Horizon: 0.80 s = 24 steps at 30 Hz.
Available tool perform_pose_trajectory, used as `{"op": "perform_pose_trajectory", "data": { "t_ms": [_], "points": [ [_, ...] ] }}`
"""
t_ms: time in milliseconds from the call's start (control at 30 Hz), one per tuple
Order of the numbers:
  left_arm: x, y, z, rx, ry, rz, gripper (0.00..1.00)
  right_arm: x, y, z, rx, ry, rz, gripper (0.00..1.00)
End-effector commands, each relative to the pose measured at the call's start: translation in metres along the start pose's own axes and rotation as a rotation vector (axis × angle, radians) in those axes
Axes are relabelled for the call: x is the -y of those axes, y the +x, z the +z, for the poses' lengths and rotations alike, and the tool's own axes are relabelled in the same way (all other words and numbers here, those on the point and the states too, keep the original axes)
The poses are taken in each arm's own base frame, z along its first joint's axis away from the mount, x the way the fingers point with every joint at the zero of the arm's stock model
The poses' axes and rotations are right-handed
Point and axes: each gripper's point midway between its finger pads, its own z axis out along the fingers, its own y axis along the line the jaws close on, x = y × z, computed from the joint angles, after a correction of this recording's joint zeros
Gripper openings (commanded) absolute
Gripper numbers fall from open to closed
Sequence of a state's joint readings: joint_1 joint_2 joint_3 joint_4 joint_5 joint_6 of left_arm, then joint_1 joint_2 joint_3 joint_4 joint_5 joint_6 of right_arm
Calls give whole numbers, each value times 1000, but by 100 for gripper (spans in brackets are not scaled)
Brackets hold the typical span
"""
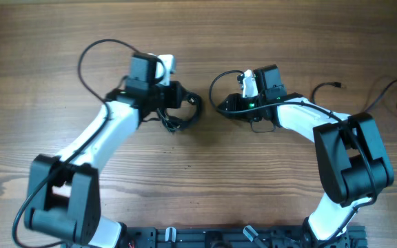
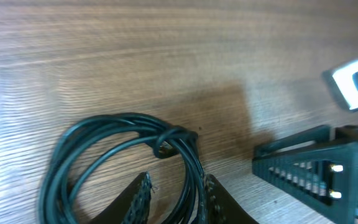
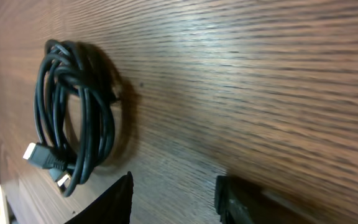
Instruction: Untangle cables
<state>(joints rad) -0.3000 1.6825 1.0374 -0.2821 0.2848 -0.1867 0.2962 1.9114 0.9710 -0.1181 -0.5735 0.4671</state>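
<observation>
- The coil [image 2: 166, 140] of thin black cables lies flat on the table [image 1: 47, 55], its loops bunched at a knot on one side. It sits between my two grippers, so either can reach it.
- My left gripper [image 2: 176, 180] is right over the coil's near edge. Its fingers are spread and held well above one strand just below the knot. The strand lies on the table well below the fingers, and nothing is clamped on it. I read this as being lined up to take that strand or to let it lie.
- My right gripper [image 3: 174, 180] sits just beside the coil on the opposite side. Its fingers are spread with only bare wood between them. I judge it is waiting there to pin or pull the other side once the left has a hold.
- Two plug ends [image 3: 35, 154] stick out at the coil's rim. Those free ends are probably what needs threading back through the loops.
- A loose cord [image 1: 326, 86] lies well apart from the coil, beyond the right arm. It looks clear of the knot.
</observation>
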Motion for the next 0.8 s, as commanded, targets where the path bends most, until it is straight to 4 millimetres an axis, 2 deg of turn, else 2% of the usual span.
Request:
{"op": "perform_pose_trajectory", "data": {
  "t_ms": [0,67,300,433,600,633,700,767],
  "points": [
    [-7,7,30,-7,-94,30,27,15,1,3,12,64,31,49],
    [-19,17,48,-27,-154,36,23,17,3,4,9,65,32,49],
    [-16,26,72,-46,-95,36,19,16,2,4,10,65,32,50],
    [-13,28,73,-54,-92,41,17,17,3,4,9,65,32,50],
    [-1,27,76,-37,-90,72,20,17,3,4,9,65,33,50],
    [-4,27,78,-30,-120,79,20,16,3,4,9,65,33,50],
    [-7,30,81,-35,-140,83,26,17,3,4,8,65,33,50],
    [-8,32,84,-38,-141,80,25,16,3,4,9,65,33,50]
  ]
}}
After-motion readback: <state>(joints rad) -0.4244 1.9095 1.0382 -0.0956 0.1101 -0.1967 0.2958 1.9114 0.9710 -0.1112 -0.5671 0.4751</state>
